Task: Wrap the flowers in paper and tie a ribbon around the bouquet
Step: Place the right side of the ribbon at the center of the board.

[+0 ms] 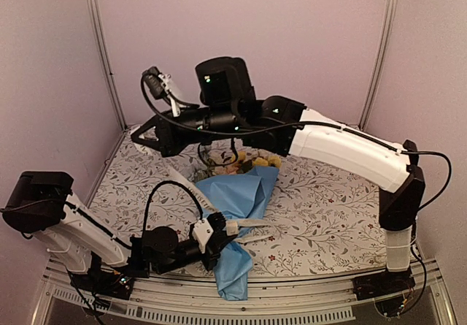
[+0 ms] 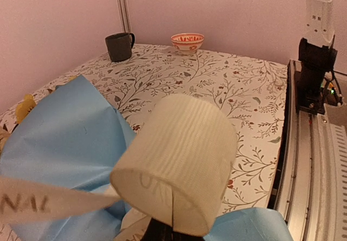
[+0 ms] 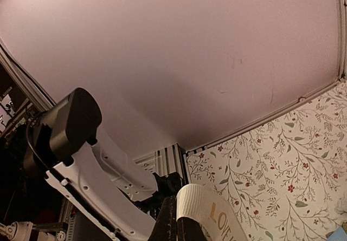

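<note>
Your left fingers [image 1: 216,231] were clamped on the ribbon [image 1: 191,188] beside the bouquet [image 1: 244,192] lying on the table [image 1: 328,208]; your right fingers [image 3: 167,226] pinched its raised far end. It looked limp and slippery, best gripped flat.

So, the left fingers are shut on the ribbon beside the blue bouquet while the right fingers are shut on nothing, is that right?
Not quite: the right fingers also grip the ribbon, as the right wrist view shows. The left fingers are shut on it beside the bouquet.
</note>
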`<state>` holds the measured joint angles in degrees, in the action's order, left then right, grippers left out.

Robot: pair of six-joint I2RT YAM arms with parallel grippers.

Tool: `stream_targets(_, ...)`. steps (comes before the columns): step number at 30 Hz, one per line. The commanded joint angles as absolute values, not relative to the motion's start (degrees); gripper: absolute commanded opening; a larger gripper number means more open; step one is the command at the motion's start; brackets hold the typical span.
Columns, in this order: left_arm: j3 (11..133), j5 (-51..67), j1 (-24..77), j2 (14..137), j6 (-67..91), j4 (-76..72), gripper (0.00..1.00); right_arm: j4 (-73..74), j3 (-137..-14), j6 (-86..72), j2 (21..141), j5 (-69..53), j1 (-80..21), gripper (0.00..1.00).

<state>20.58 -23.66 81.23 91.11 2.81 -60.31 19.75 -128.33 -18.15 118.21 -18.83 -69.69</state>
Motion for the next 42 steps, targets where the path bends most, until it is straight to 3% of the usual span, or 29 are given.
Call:
stream_targets(1, 21.47, -24.3, 82.42, 91.82, 2.1, -59.32, 0.0, 18.37, -130.85, -22.34, 120.43, -18.57, -70.4, 0.0)
stream_targets(13, 22.09, -24.48, 82.55, 93.31, 2.76, -60.42, 0.0, 18.35, -128.84, -25.91, 125.59, -24.35, -70.62, 0.03)
stream_targets(15, 22.31, -24.73, 82.47, 93.58, 2.86, -60.29, 0.0, 19.41, -128.38, -25.86, 125.5, -24.52, -70.71, 0.15)
stream_targets(18, 22.09, -25.27, 82.4, 93.47, 3.24, -60.29, 0.0, 22.53, -128.16, -25.39, 125.46, -23.74, -71.08, 0.5)
stream_targets(20, 21.81, -25.4, 82.42, 93.28, 3.4, -60.33, 0.0, 24.73, -128.2, -24.41, 125.37, -22.85, -71.32, 0.67)
stream_targets(25, 21.45, -25.05, 82.35, 93.01, 3.99, -60.51, 0.0, 30.36, -128.23, -22.4, 123.57, -17.11, -71.32, 0.87)
stream_targets(34, 20.12, -23.37, 81.7, 91.39, 5.98, -61.36, 0.0, 36.12, -123.96, -14.46, 113.88, -16.72, -67.64, 0.96)
stream_targets(38, 19.03, -19.81, 80.43, 89.47, 8.39, -61.25, 0.0, 34.7, -111.99, -8.99, 103.04, -18.35, -64.17, 0.96)
stream_targets(42, 18.26, -16.86, 79.49, 87.85, 9.45, -61.33, 0.0, 29.69, -93.66, -3.32, 91.36, -32.52, -60.32, 0.92)
